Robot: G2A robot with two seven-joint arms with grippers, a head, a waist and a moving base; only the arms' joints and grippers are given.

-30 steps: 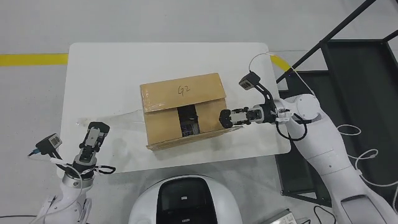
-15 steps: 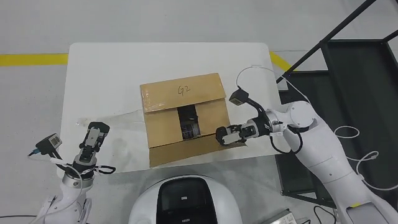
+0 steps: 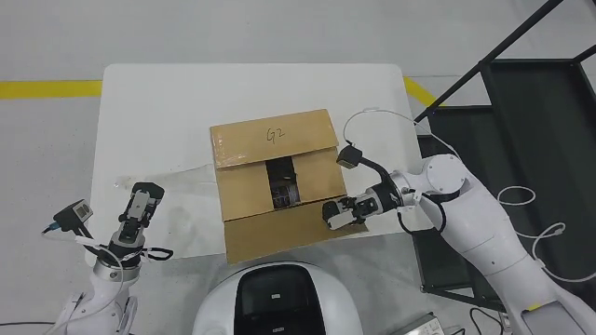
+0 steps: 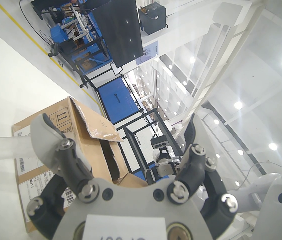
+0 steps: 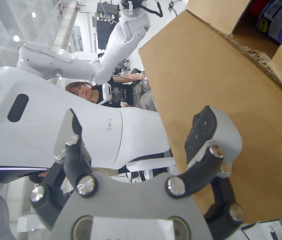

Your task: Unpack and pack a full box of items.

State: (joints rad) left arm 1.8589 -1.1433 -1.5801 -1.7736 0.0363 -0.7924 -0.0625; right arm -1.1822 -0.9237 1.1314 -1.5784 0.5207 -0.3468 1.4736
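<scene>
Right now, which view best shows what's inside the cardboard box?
The right wrist view: through the opening of the cardboard box, a blue-labelled round container and a red item are clear. In the top view the opening is a dark slot, contents unclear; the left wrist view shows the box's outside and a raised flap.

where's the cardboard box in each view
Top view: cardboard box mid-table.
Left wrist view: cardboard box beyond the left gripper.
Right wrist view: cardboard box close beside the right gripper.
Shared landmark: the dark opening between its flaps.
</scene>
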